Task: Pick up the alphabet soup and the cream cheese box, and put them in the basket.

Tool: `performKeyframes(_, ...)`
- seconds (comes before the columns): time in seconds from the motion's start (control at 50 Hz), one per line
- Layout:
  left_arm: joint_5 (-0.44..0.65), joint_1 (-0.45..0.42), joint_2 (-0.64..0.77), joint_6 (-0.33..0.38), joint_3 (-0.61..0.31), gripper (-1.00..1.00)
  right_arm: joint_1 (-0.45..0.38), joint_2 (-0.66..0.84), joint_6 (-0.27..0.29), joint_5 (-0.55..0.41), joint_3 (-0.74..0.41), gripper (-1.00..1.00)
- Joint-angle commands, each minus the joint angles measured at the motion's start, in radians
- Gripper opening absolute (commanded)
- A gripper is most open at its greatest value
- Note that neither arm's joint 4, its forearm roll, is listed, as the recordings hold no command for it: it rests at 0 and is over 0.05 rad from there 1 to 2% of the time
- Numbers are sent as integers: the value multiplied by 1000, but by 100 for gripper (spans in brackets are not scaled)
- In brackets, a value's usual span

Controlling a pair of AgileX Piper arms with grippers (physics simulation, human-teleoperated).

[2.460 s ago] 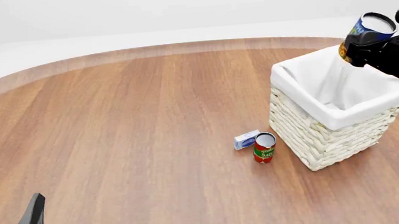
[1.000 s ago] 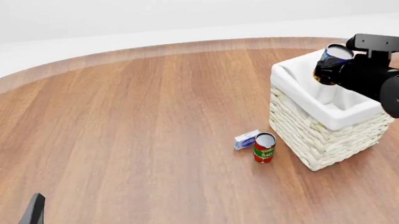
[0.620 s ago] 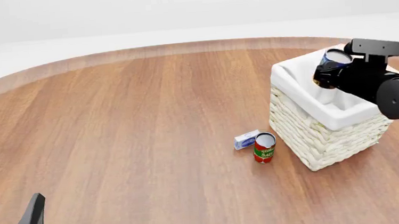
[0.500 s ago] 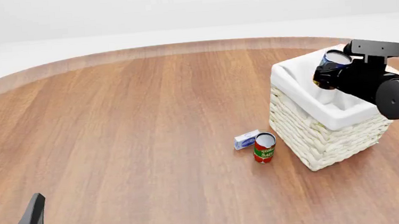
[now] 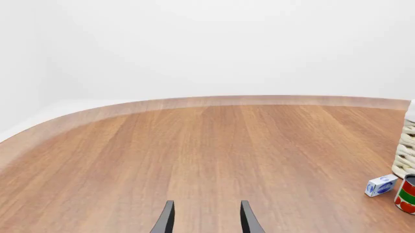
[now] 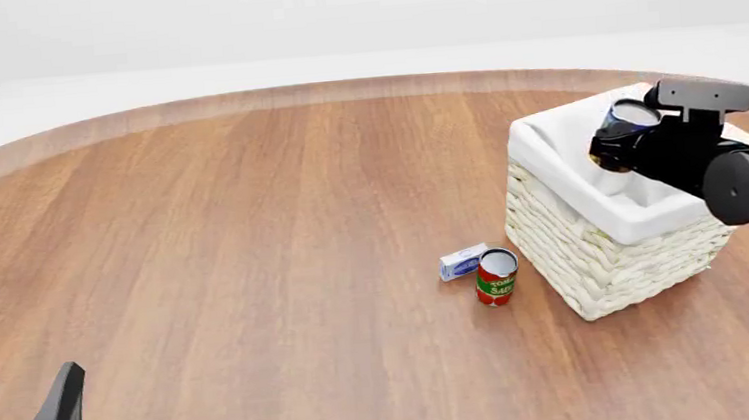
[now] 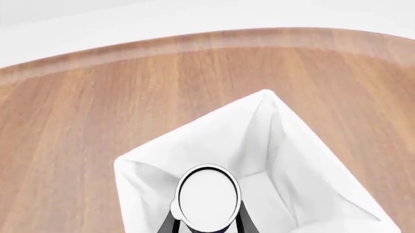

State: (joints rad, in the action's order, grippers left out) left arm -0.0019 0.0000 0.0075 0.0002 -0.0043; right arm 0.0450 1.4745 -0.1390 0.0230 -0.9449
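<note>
My right gripper [image 6: 614, 143] is shut on the alphabet soup [image 6: 626, 120], a can with a yellow and blue label, tilted and held low in the open top of the basket [image 6: 572, 250]. From the right wrist, the can's pale top [image 7: 209, 194] sits between my fingers above the basket's white cloth lining [image 7: 304, 160]. The cream cheese box [image 6: 463, 261] lies on the table left of the basket and also appears in the left wrist view [image 5: 381, 185]. At the front left corner my left gripper [image 6: 21, 398] stands open and empty, far from everything.
A red and green can [image 6: 495, 277] stands upright right beside the cream cheese box, close to the basket's front corner; the left wrist camera also catches this can [image 5: 407, 194]. The round wooden table [image 6: 244, 240] stretches wide to the left.
The right arm has brought the soup can down from above the basket's far right corner into its opening. In the last half second it barely shifted. The left arm has not moved.
</note>
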Motion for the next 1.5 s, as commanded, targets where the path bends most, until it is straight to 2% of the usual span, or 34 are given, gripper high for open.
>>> performKeyframes(0.02,0,0,0,0,0,100,2,3,-16,8,-6,-100)
performKeyframes(0.8,0,0,0,0,0,100,27,14,-10,23,2,-100)
performKeyframes(0.82,0,0,0,0,0,100,27,12,-11,22,2,100)
performKeyframes(1.16,0,0,0,0,0,100,35,-14,-14,7,-3,100)
performKeyframes(1.28,0,0,0,0,0,100,23,-56,-7,-28,-32,100)
performKeyframes(1.32,0,0,0,0,0,100,17,-64,1,-35,-38,100)
performKeyframes(1.34,0,0,0,0,0,100,9,-79,28,-42,-44,100)
performKeyframes(1.46,0,0,0,0,0,100,-19,-147,58,-86,-69,100)
performKeyframes(1.5,0,0,0,0,0,100,-26,-162,87,-93,-78,100)
